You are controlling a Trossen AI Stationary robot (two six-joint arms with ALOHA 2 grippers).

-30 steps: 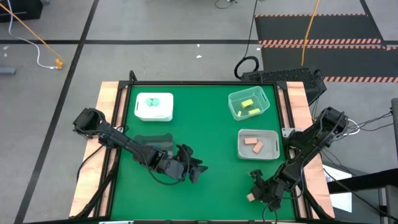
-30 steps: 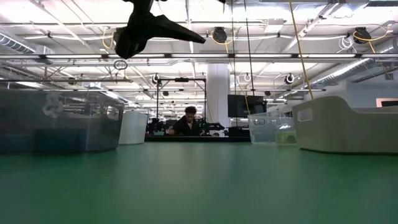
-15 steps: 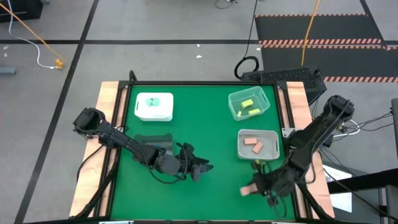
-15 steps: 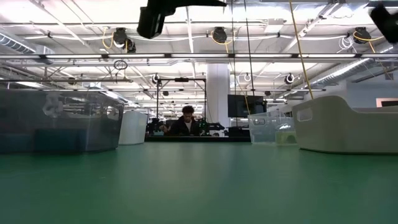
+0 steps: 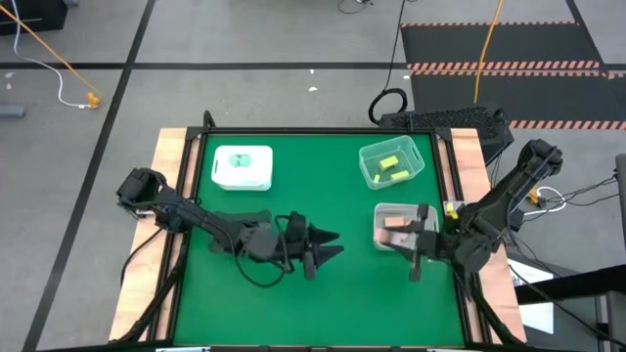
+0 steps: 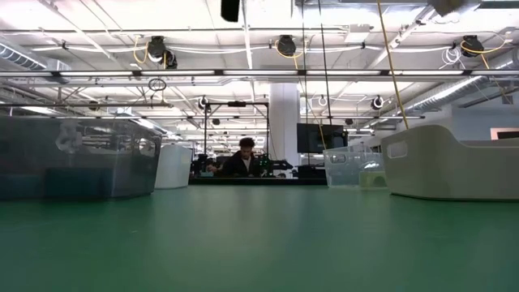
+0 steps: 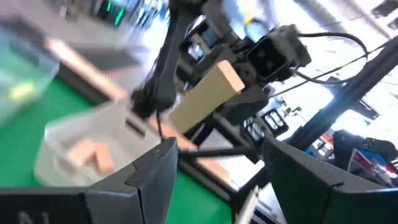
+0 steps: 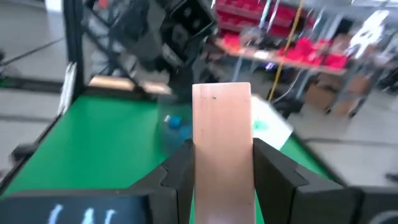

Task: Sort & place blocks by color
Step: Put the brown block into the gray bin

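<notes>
High view is showing my right end effector (image 5: 416, 244) hovering over the near edge of the grey tray (image 5: 430, 239) on the right side of the green tabletop (image 5: 333, 196). I am clamping a tan-peach bar (image 8: 222, 140) between its 2 fingers, and the right wrist view is showing that bar standing up out of the grip. Peach blocks (image 5: 394, 224) are lying inside the same tray, partly hidden by my arm. My left end effector (image 5: 328, 246) is hanging above the middle of the tabletop with its fingers spread and nothing between them; the left wrist view is looking past them at the held bar and the tray beyond.

Farther back on the right, 3 yellow-green blocks (image 5: 391, 168) are lying in the clear tray (image 5: 367, 156). A teal-green block (image 5: 244, 160) is sitting in the white tray (image 5: 220, 178) at the back left. A grey tray is lying under my left arm, mostly hidden.

Low view is showing a person (image 6: 244, 156) in the room beyond.
</notes>
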